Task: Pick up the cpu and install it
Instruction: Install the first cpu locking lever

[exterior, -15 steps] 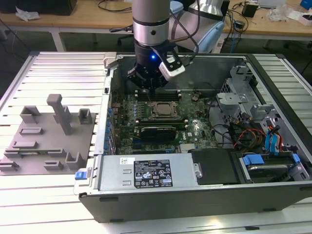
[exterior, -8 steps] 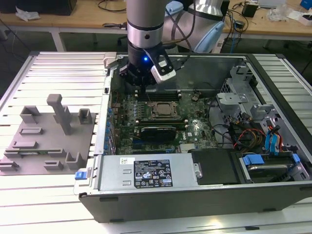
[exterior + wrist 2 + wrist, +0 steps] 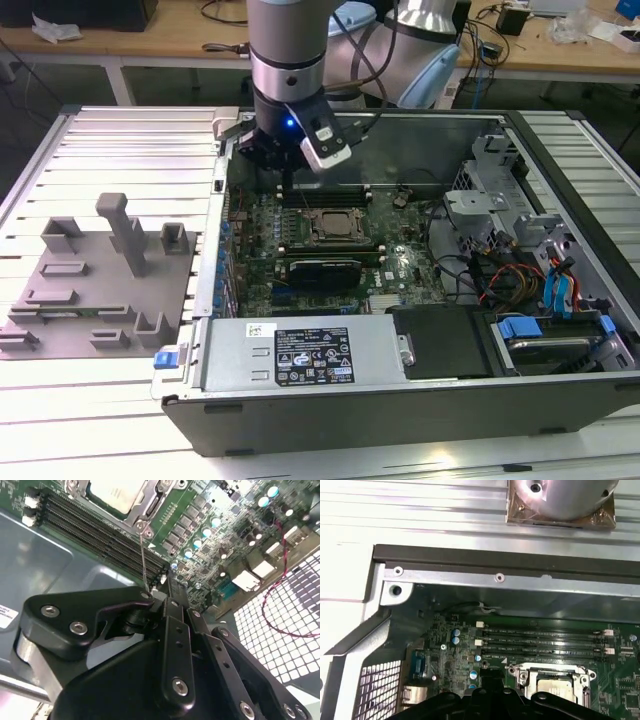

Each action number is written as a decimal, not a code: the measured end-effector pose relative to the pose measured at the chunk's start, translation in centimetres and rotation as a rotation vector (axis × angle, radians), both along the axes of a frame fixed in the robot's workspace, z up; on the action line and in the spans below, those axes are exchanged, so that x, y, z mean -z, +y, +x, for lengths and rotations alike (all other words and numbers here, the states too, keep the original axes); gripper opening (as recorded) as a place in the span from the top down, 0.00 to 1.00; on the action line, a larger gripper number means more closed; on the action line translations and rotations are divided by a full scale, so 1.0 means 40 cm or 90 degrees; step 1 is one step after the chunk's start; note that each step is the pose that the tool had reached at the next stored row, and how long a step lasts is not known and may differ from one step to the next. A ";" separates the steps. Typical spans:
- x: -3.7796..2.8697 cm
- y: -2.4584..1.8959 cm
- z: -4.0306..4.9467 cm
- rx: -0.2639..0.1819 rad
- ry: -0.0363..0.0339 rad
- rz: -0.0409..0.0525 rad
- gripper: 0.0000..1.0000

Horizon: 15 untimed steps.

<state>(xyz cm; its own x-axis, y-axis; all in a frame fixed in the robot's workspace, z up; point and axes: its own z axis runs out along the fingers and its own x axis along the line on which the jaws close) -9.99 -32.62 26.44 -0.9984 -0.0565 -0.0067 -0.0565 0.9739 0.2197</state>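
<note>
The cpu [image 3: 330, 228] shows a pale silver top and lies flat in the motherboard socket, inside the metal frame. It also shows in both wrist views [image 3: 116, 494] [image 3: 553, 687]. My gripper [image 3: 286, 166] hangs inside the open computer case, just behind the socket's corner on the exterior view's left, over the memory slots [image 3: 322, 196]. Its black fingers [image 3: 170, 600] are together, so it is shut, and no chip is between them. A thin metal lever [image 3: 144, 560] rises from the socket's edge right beside the fingertips; whether it touches them I cannot tell.
A grey plastic tray [image 3: 90, 290] with upright blocks lies outside the case on the exterior view's left. The power supply [image 3: 310, 355] spans the case front. A drive cage [image 3: 500, 200] and cables [image 3: 510, 275] crowd the right. The case's back wall [image 3: 495, 577] stands close behind.
</note>
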 end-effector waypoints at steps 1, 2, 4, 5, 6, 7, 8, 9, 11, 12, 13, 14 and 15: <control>0.003 0.000 0.000 0.000 0.0000 0.0021 0.89; 0.005 0.000 0.000 0.000 0.0001 0.0041 0.89; 0.009 0.000 0.000 0.000 0.0000 0.0140 0.89; 0.009 0.000 0.000 0.000 0.0001 0.0214 0.89; 0.010 0.000 0.000 0.000 0.0000 0.0299 0.89; 0.011 0.000 0.000 0.000 0.0000 0.0313 0.89; 0.011 0.000 0.000 0.000 0.0001 0.0313 0.89; 0.011 0.000 0.000 0.000 0.0001 0.0313 0.89; 0.012 0.000 0.007 0.000 0.0005 0.0314 0.89; 0.012 0.000 0.011 0.000 0.0009 0.0314 0.89; 0.013 0.000 0.015 0.000 0.0015 0.0314 0.89; 0.013 0.000 0.020 0.001 0.0024 0.0313 0.89; 0.013 -0.001 0.026 0.001 0.0036 0.0313 0.89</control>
<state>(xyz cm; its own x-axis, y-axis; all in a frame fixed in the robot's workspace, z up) -8.94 -32.65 25.92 -0.9985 -0.0548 -0.0038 -0.0538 0.9620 0.2676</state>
